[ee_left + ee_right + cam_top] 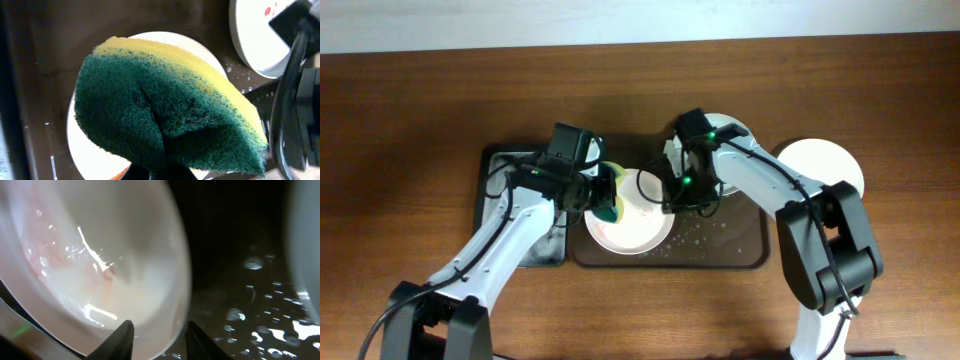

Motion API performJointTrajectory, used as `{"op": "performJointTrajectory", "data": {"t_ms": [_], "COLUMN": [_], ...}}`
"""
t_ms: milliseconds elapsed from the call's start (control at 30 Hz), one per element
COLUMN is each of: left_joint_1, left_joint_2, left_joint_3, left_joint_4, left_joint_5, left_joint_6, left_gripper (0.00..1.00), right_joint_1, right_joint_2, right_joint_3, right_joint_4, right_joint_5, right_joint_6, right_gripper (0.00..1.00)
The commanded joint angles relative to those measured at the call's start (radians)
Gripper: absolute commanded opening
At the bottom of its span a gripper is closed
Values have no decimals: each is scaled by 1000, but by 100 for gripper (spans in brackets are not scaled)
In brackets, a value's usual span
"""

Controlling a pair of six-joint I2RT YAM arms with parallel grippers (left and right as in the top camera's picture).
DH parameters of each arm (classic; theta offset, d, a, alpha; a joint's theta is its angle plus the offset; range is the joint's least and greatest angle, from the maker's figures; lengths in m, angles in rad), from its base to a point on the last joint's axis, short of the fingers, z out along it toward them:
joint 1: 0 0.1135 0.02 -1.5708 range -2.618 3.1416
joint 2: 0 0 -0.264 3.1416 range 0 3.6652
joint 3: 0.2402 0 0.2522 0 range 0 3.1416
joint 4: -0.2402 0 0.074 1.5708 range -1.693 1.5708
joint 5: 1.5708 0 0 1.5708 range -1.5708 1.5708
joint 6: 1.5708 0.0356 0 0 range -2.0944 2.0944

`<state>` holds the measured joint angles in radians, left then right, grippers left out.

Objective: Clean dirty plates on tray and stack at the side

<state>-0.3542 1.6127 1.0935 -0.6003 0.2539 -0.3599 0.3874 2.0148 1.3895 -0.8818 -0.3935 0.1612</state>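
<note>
Sponge [165,115] fills your left wrist view, green scouring face towards the lens and a yellow layer behind it. Your left tool [595,195] is pinching it from above. Only a dark bit of the tool shows at the bottom edge of that view.

Your tray [720,262] holds two plates. The centre plate [630,230] lies at its front left. The back plate [725,120] sits at its rear right, mostly under your right arm, and carries small red smears in the left wrist view [255,35]. Water droplets speckle the tray floor [240,280] to the right of the centre plate. The black tray [495,165] lies just beside the tray's left end, with your left arm across it.

Both trays rest on a dark wooden tabletop [420,100]. A pale strip runs along its far edge. The side plate [820,165] lies on the bare wood just off the tray's right rear corner.

Over the centre plate's left rim, the sponge [607,205] hangs close above the white surface [90,150]. You cannot tell whether the two touch. Your right tool [672,192] is at that plate's right edge. In the right wrist view its fingers [122,337] sit either side of the rim. The plate's inside [100,255] is wet and glossy, with a faint pink trace.
</note>
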Motion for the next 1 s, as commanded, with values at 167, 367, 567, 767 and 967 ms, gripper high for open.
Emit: {"op": "performJointTrajectory", "data": {"t_ms": [167, 367, 567, 767, 967], "left_joint_1": [-97, -154, -171, -171, -165], "left_joint_2": [146, 241, 308, 309, 246], "left_joint_3": [-1, -1, -1, 2, 66], "left_joint_4": [135, 283, 245, 242, 247], "left_joint_5": [23, 108, -7, -15, 92], "left_joint_6": [-136, -160, -164, -163, -15], "left_gripper": [0, 1, 0, 0, 0], "right_joint_1": [-122, -132, -132, -132, -132], "right_joint_2": [-17, -17, -17, -17, -17], "right_joint_3": [4, 4, 4, 4, 4], "right_joint_4": [-3, -8, -19, -20, -24], "right_joint_5": [-114, -122, -119, -119, -119], "right_joint_6": [92, 92, 91, 91, 90], "right_gripper": [36, 37, 38, 38, 38]}}
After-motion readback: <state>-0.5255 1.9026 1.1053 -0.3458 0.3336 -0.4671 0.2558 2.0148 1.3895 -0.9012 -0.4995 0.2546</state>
